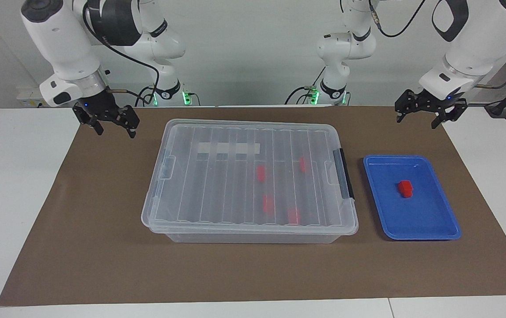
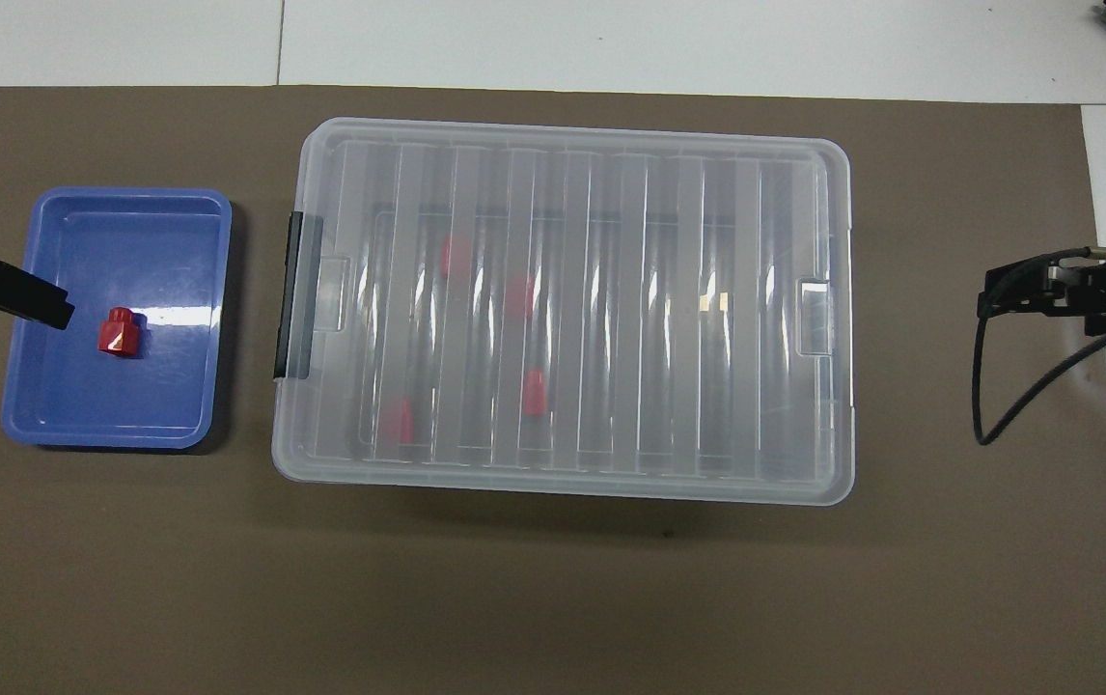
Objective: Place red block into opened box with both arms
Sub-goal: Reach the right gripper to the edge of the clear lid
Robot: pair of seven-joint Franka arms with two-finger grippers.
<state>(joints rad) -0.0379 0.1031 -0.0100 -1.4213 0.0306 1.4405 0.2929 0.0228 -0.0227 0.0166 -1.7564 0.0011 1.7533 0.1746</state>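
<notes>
So the red block [image 1: 405,188] sat alone in the blue tray [image 1: 438,221], about mid-tray, at the left arm's end of the brown mat [image 1: 81,247]. Its long axis ran roughly crosswise, the narrower stub end pointing away from the robot. The box had its lid on, with four more red blocks [image 1: 260,173] inside. The left gripper [image 1: 430,115] hung over the mat's corner with jaws apart, and the right gripper [image 1: 111,124] over the other robot-side corner, also spread, both empty.
</notes>
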